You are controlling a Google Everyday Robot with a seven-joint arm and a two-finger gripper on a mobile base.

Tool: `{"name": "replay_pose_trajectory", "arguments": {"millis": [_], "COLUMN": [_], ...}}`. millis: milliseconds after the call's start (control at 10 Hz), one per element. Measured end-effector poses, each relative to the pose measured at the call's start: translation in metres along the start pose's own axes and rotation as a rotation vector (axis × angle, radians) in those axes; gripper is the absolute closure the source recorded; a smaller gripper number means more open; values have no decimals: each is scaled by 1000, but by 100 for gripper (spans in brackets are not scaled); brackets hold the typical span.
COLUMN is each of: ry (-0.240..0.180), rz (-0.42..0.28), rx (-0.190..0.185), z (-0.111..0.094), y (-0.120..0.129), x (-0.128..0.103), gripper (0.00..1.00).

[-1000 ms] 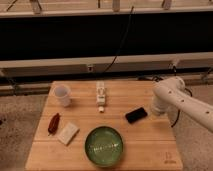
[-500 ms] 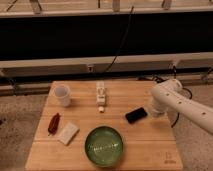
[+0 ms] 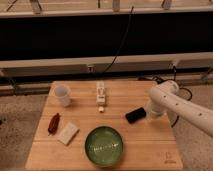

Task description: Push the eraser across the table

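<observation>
The eraser (image 3: 135, 115) is a flat black slab lying at an angle on the right half of the light-wood table (image 3: 150, 150). My white arm reaches in from the right, bent down over the table's right edge. Its gripper (image 3: 149, 114) is shut and low at the eraser's right end, right beside it; whether it touches the eraser I cannot tell. The arm's wrist hides most of the gripper.
A green bowl (image 3: 104, 145) stands at the front centre. A cream block (image 3: 67, 133) and a dark red oblong thing (image 3: 53, 123) lie at the left. A white cup (image 3: 62, 95) stands back left, and a small white object (image 3: 101, 93) at back centre.
The arm has swung a little to the left and down, bringing the gripper closer to the eraser's right end. The eraser lies where it was.
</observation>
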Motion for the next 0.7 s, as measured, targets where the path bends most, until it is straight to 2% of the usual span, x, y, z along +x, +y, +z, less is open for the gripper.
{"name": "replay_pose_trajectory", "arguments": {"millis": [700], "ry": [19], "rz": [-92], "rx": [-6], "z": [8], "y": [-10], "x": [-22], "gripper": [99]}}
